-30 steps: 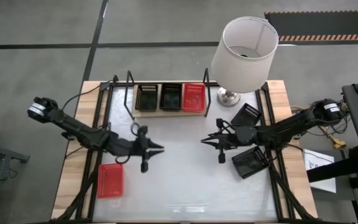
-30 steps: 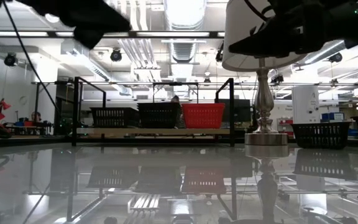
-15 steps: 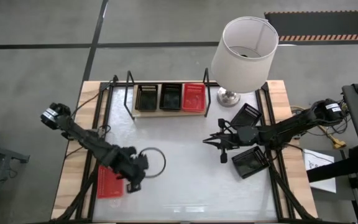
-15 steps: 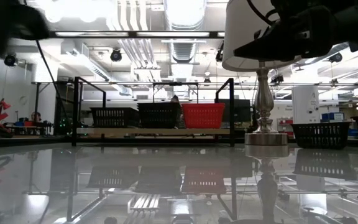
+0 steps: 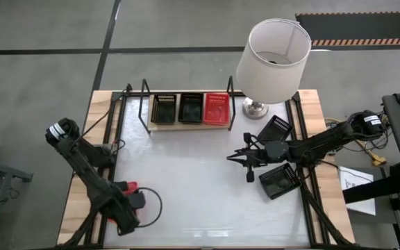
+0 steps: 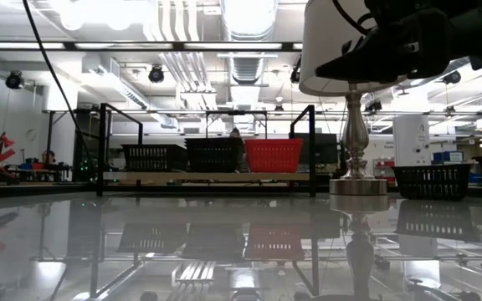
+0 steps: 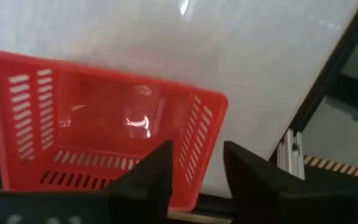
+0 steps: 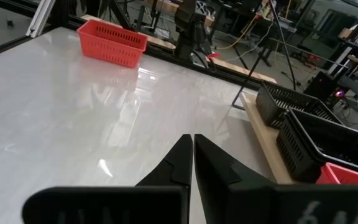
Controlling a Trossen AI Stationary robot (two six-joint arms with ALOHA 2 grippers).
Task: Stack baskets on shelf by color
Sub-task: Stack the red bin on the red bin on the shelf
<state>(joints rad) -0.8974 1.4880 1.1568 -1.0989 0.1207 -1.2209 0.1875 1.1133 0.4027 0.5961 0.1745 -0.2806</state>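
A red mesh basket [image 7: 104, 130] lies flat on the white tabletop near the near-left corner, mostly under my left arm in the high view [image 5: 125, 187]. My left gripper [image 7: 194, 171] [image 5: 126, 221] is open above the basket's end, one finger on either side of its end wall. The shelf plank [image 5: 189, 126] carries two black baskets [image 5: 163, 109] [image 5: 190, 108] and a red one [image 5: 216, 109]. My right gripper [image 8: 192, 146] [image 5: 245, 160] is shut, hovering mid-table. My left gripper comes at the red basket from above, pointing almost straight down. Its fingers [image 7: 148, 177] straddle the end wall near a corner [image 7: 201, 134]. I cannot tell whether they touch it. The basket sits flat on the table.
Two more black baskets [image 5: 275, 129] [image 5: 280, 180] lie at the table's right side under my right arm. A lamp with a white shade [image 5: 273, 55] stands at the far right, beside the shelf. Black frame rails run along both table sides. A cable loops by my left gripper.
My left gripper has swung from the table's middle toward the near-left corner, turning and dropping over the red basket, with its cable loop trailing after it. The red basket has stayed in place. My right arm has kept still.
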